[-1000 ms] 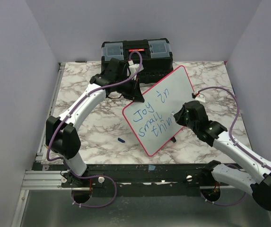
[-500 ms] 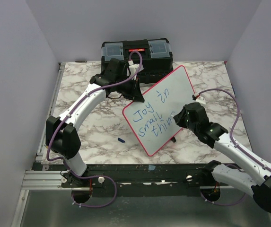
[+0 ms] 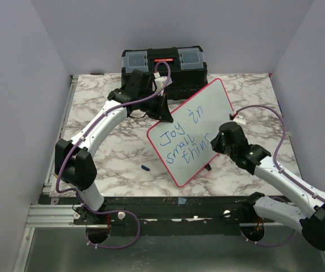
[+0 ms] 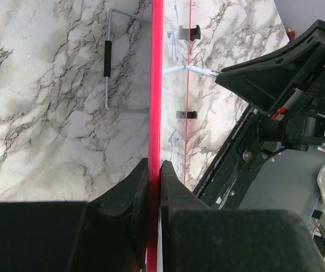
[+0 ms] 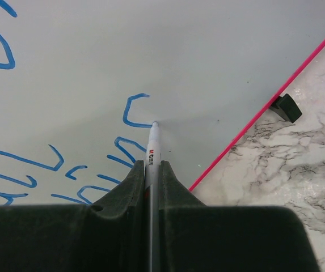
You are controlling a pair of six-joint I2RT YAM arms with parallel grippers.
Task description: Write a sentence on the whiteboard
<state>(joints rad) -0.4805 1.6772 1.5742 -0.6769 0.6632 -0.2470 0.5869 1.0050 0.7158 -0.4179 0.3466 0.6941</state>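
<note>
Right tool (image 5: 152, 167) clamped on one slim white marker pen (image 5: 153, 139), tip on blue writing, barrel mostly hidden. Left tool (image 4: 155, 170) pinches red-pink rim of one tilted-up white whiteboard (image 3: 202, 110), set diagonally on marble tabletop (image 3: 111, 158); last word partly covered.

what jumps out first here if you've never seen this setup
The whiteboard, tilted up askew mid-table, draws the eye first with its blue handwriting reading "Joy in small thin...". The right gripper pinches a marker whose tip meets the board at a blue stroke. The left gripper clamps the board's red rim on the far side.
</note>
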